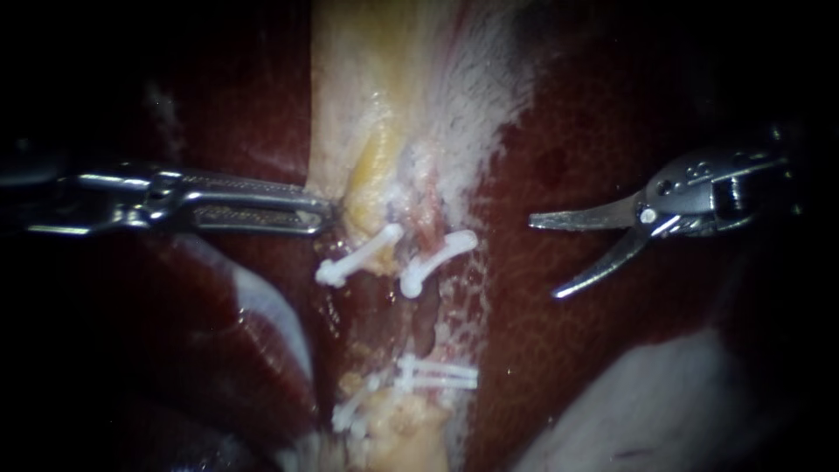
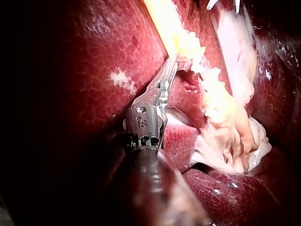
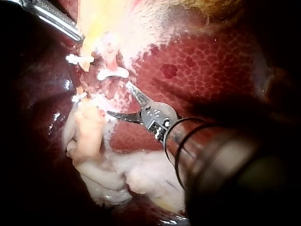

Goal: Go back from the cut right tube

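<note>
Endoscope, right instrument: our right instrument (image 1: 544,260) lies over the liver (image 1: 568,131). Its hand is open, two curved blades spread with nothing between them.
Endoscope, task's thing: the cut right tube (image 1: 426,218) lies ahead of the blade tips and apart from them. Its stump carries a white clip (image 1: 437,260), and the lower clips (image 1: 437,376) sit beyond the gap.
Endoscope, left instrument: our left instrument (image 1: 328,214) has its hand closed on the edge of the yellow tissue (image 1: 367,166), just beside the tubes.
Left wrist: the left instrument (image 2: 172,61) grips the yellow tissue (image 2: 188,44) at its tip, with liver (image 2: 94,61) beside the shaft. The other instrument's open blade tips are seen at the top edge.
Right wrist: the right instrument (image 3: 117,99) shows its blades apart. The white clip (image 3: 113,74) looks near the farther blade, and the left instrument (image 3: 51,16) is well ahead.
Doing it well: we judge the retreat should run straight back along the shaft. We would bring the blades together first, so that no edge drags across the liver or catches a clip, and hold the left grip steady.
</note>
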